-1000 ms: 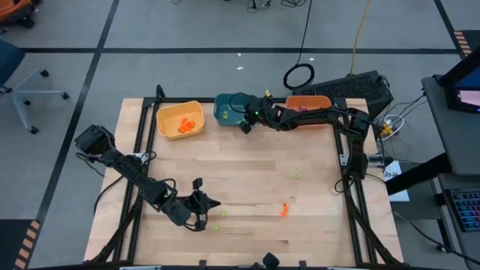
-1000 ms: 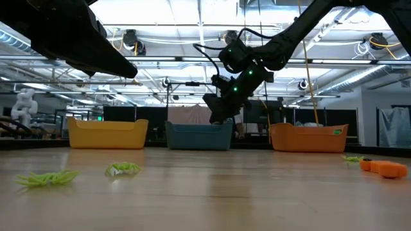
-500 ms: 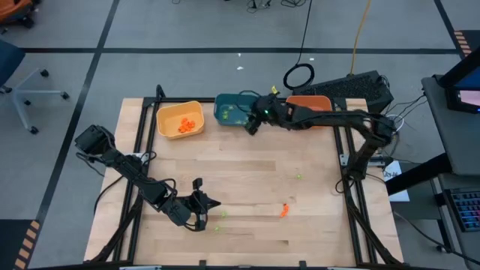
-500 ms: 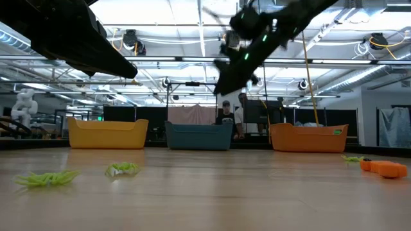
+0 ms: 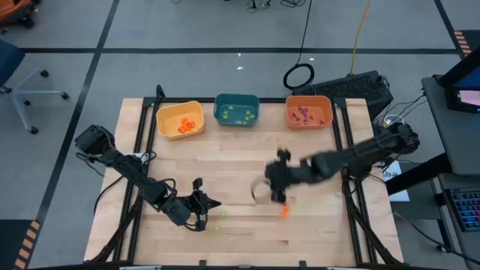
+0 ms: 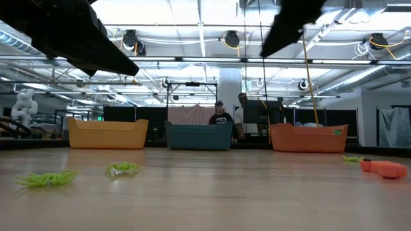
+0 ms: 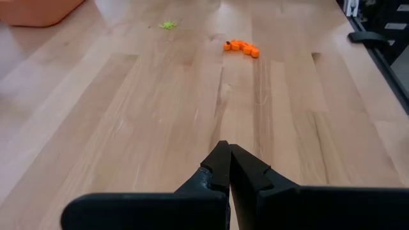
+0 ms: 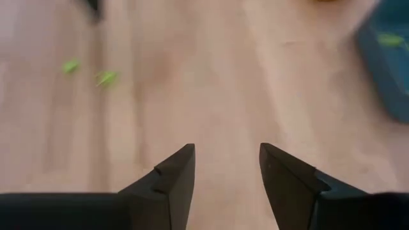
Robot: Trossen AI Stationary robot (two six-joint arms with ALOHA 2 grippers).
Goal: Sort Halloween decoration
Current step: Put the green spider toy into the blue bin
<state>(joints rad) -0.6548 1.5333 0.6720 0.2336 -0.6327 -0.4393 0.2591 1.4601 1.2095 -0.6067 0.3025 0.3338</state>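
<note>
Reaching high over mid-table, right pincer (image 5: 274, 192) open above orange trinket (image 5: 284, 211).

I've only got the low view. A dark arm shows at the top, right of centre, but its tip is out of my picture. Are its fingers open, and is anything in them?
Observer: That is the right gripper. Its fingers stand open with nothing between them.
Operator: Where is it over the table?
Observer: From above, it hangs over the middle of the table, close to the orange trinket.
Operator: And the left one?
Observer: The left gripper is shut and empty, next to two light-green trinkets.
</note>
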